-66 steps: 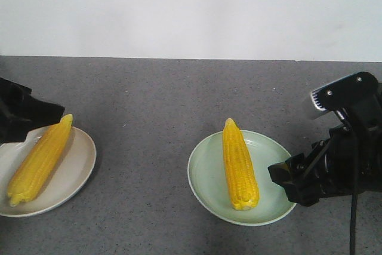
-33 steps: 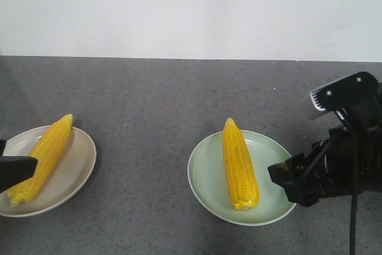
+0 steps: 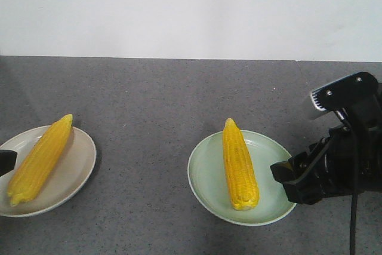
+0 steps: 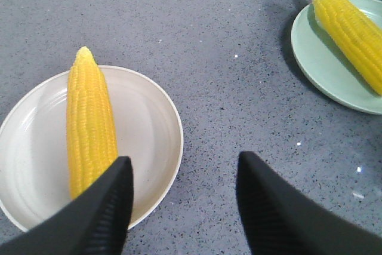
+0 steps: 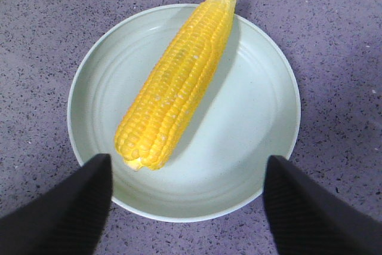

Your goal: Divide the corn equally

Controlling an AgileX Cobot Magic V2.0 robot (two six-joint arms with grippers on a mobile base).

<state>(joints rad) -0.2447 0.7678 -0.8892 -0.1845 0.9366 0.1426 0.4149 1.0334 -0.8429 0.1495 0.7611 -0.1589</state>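
- The distribution is judged to be complete: one cob of corn (image 3: 38, 159) is laid on the cream plate (image 3: 74, 174) at the left, and a second cob (image 3: 239, 165) is laid on the pale green plate (image 3: 206, 177) at the right, the two plates well apart on the grey tabletop (image 3: 155, 100).
- The left end effector (image 4: 182, 198) is seen spread and empty, poised above the near edge of the cream plate beside the cob's blunt end.
- The right end effector (image 5: 188, 204) is likewise spread and empty, poised over the near rim of the green plate.
- The remaining step is judged to be a clean withdrawal: each arm is best lifted straight clear, so that no finger is dragged across a cob or rim.
- Each cob is bright yellow, husked, tapered to a pale tip, and roughly spans its plate.
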